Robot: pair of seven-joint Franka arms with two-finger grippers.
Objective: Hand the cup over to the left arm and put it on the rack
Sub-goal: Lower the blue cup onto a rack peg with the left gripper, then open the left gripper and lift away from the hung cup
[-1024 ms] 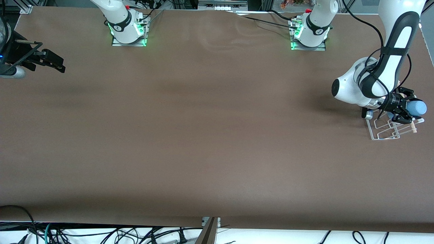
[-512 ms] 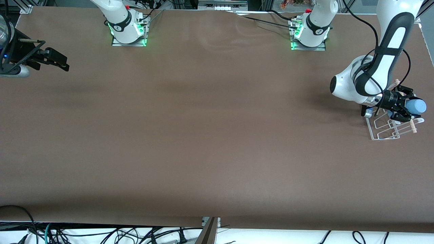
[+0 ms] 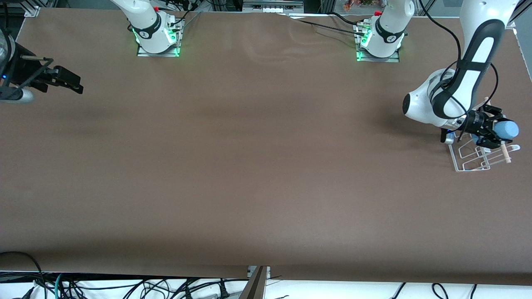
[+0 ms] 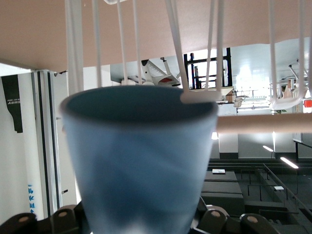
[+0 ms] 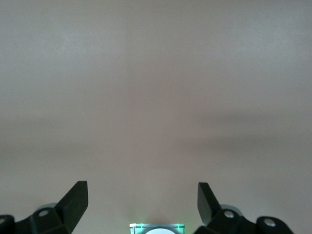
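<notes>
High front camera faces both arms; wrist cameras look close (left's shares the rack [image 3: 478, 160])

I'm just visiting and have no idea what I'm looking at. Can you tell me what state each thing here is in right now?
Cup: held upside down over the rack, empty, mouth among the wires.
Left gripper: jaws shut on the cup.
Rack: standing on the table at the left arm's end, nothing seated on its wooden rod yet.
Right gripper: jaws open, empty, waiting over the right arm's end of the table.
</notes>
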